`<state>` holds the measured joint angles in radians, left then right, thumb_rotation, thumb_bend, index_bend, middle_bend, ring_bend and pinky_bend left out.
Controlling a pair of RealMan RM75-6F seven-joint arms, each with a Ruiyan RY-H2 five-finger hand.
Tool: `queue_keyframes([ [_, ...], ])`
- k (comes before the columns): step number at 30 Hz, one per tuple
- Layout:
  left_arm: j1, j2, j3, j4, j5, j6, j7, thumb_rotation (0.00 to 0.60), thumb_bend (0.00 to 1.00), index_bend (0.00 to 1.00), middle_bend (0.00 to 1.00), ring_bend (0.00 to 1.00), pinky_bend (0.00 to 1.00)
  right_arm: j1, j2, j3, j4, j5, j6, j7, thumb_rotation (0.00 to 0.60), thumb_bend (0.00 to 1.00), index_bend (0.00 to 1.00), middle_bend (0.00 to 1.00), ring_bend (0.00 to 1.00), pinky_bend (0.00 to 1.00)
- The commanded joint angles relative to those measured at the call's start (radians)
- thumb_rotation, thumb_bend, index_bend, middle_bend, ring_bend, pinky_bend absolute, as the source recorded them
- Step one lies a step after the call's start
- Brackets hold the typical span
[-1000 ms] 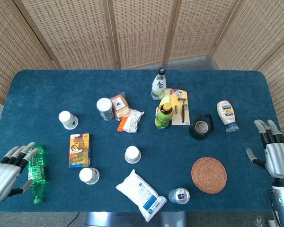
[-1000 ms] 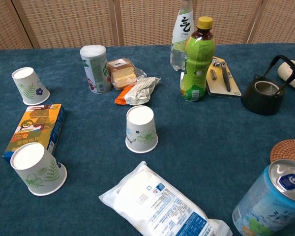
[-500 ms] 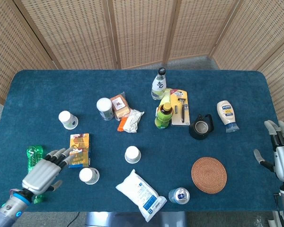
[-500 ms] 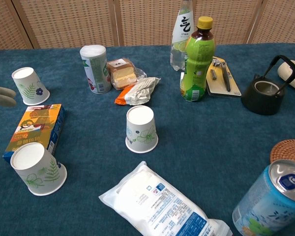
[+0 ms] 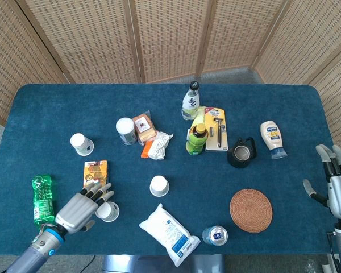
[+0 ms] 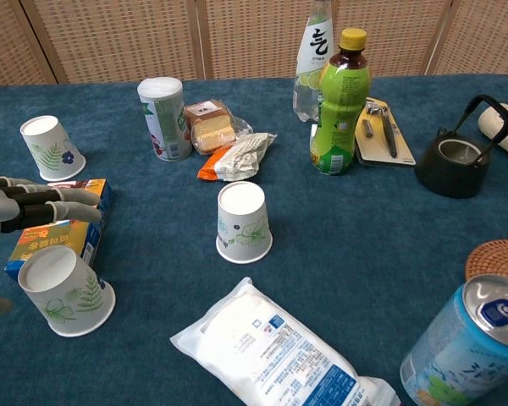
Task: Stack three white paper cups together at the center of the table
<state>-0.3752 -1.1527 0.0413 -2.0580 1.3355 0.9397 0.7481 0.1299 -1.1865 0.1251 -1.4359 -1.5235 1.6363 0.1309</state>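
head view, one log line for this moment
left hand: open, over near cup | right hand: open, at table edge | cups: three apart, unstacked

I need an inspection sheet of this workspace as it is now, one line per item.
Surface: blue cloth table.
Job's things: three paper cups, all apart: near-left cup, centre cup, far-left cup.
Clutter: green bottle, snack box, white pouch, can, coaster, kettle.
Hands: left hand open, beside near-left cup; right hand open at table edge.
Cables: nothing seen.
Surroundings: woven screens.
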Motion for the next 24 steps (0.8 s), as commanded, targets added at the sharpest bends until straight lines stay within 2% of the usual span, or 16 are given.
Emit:
queue_keyframes([
  [1,-0.026,-0.052,0.003,0.014,-0.047,-0.003,0.058,0.600,0.36,0.00,0.00,0.00,0.09,-0.001,-0.001,0.001,0.001,0.000,-0.002,0.002,0.600,0.35,0.06,0.14,0.00,0.22],
  [5,-0.045,-0.100,0.002,0.024,-0.095,0.016,0.119,0.600,0.36,0.00,0.00,0.00,0.11,-0.002,-0.002,0.002,0.001,-0.002,-0.005,0.005,0.600,0.35,0.06,0.14,0.00,0.22],
  [11,-0.073,-0.146,0.001,0.029,-0.129,0.047,0.170,0.600,0.36,0.00,0.01,0.00,0.26,-0.004,-0.004,0.004,-0.003,-0.007,-0.008,0.005,0.600,0.35,0.06,0.14,0.00,0.22],
  [13,-0.082,-0.158,0.004,0.033,-0.133,0.056,0.184,0.600,0.36,0.01,0.09,0.02,0.32,-0.004,-0.005,0.004,-0.003,-0.005,-0.012,0.005,0.600,0.35,0.06,0.14,0.00,0.22],
  [16,-0.091,-0.174,0.010,0.036,-0.145,0.070,0.201,0.600,0.36,0.09,0.19,0.08,0.36,-0.005,-0.005,0.006,-0.004,-0.005,-0.013,0.004,0.600,0.35,0.06,0.15,0.00,0.22],
  [22,-0.101,-0.186,0.027,0.034,-0.158,0.094,0.208,0.600,0.36,0.18,0.41,0.24,0.41,-0.007,-0.005,0.009,-0.005,-0.005,-0.014,0.006,0.600,0.35,0.07,0.15,0.00,0.22],
  [24,-0.103,-0.185,0.032,0.034,-0.153,0.101,0.200,0.600,0.36,0.22,0.45,0.26,0.41,-0.007,-0.006,0.010,-0.004,-0.007,-0.014,0.004,0.600,0.35,0.07,0.15,0.00,0.22],
])
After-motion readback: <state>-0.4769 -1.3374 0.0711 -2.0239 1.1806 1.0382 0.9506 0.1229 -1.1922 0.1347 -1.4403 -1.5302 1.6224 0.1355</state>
